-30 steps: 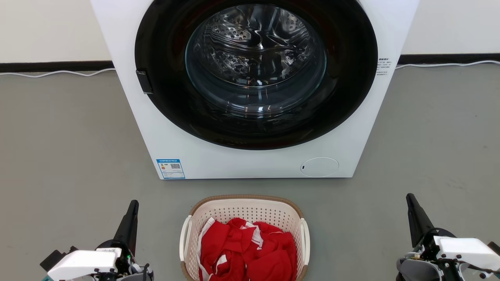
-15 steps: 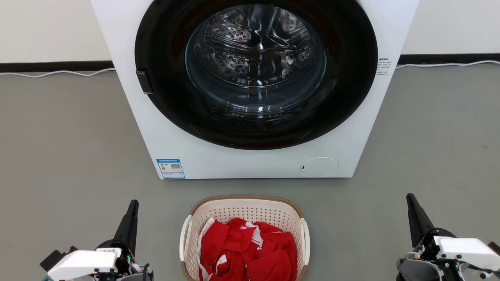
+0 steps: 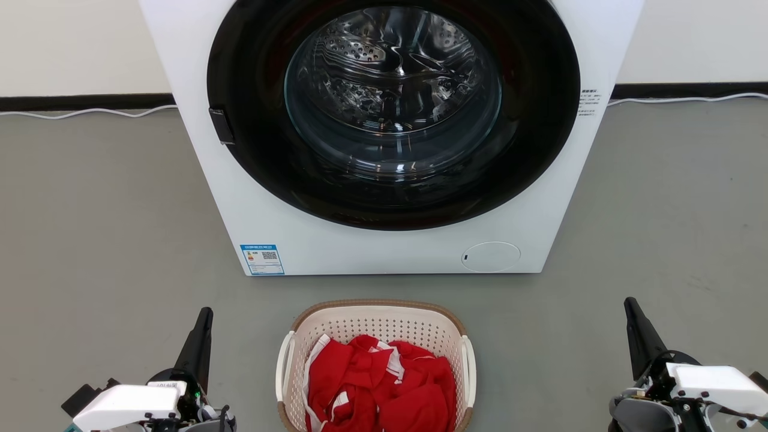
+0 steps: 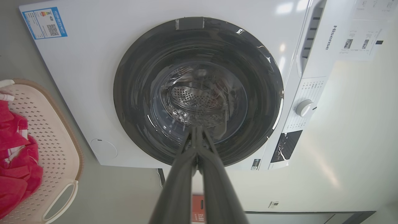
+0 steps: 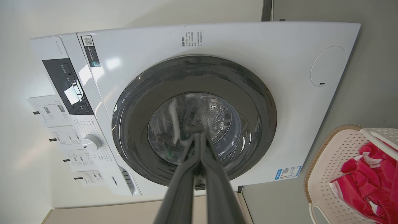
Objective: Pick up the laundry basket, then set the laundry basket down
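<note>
Between left claw [image 3: 205,315] and right claw [image 3: 629,303], on the floor [image 3: 108,240], sits the basket [image 3: 384,327]; the left is nearer, both pressed together, holding nothing.

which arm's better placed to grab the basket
Left, probably: the left tool sits nearer the basket than the right tool does. Both are shut and touch nothing.
</note>
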`<state>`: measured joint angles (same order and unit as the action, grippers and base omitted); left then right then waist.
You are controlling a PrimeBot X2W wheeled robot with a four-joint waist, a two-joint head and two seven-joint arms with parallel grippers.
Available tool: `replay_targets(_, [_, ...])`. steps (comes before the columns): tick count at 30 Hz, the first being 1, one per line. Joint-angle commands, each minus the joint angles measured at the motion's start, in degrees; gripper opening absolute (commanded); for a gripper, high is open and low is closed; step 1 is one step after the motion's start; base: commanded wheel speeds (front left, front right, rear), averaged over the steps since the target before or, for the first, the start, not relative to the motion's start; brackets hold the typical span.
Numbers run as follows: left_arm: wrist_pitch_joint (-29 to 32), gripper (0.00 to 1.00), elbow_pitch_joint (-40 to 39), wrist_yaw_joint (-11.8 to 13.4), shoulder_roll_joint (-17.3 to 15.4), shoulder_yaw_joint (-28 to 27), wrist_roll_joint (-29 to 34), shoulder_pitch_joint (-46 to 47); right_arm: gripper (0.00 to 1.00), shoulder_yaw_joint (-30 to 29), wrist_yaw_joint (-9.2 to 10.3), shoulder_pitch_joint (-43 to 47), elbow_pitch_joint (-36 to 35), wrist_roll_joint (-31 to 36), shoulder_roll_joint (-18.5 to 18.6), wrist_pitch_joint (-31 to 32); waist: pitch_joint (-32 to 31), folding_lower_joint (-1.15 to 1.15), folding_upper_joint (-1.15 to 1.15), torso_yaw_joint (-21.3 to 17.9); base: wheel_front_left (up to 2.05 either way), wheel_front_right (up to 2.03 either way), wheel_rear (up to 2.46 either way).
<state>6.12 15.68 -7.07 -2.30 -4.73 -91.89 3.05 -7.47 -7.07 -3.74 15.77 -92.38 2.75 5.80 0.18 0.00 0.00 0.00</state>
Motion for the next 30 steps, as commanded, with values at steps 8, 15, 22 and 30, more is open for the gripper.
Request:
replay_targets(8, [0.36,0.00,-1.64,-0.42,-0.58,-1.79,-0.29,3.14,0.00,1.05,-0.42,-2.43,-1.75,0.13,0.24,0.60,0.00,0.00,0.00,0.00,0.00,0.00,0.00])
replay_targets(15, [0.36,0.00,-1.64,-0.42,-0.58,-1.78,-0.29,3.14,0.00,1.04,-0.42,-2.43,-1.75,0.14,0.23,0.62,0.00,0.00,0.00,0.00,0.00,0.00,0.00])
replay_targets(22, [0.36,0.00,-1.64,-0.42,-0.58,-1.78,-0.29,3.14,0.00,1.02,-0.42,-2.43,-1.75,0.15,0.22,0.63,0.00,0.00,0.00,0.00,0.00,0.00,0.00])
replay_targets(30, [0.36,0.00,-1.64,-0.42,-0.58,-1.78,-0.29,3.14,0.00,1.00,-0.42,-2.43,-1.75,0.17,0.21,0.64,0.00,0.00,0.00,0.00,0.00,0.00,0.00])
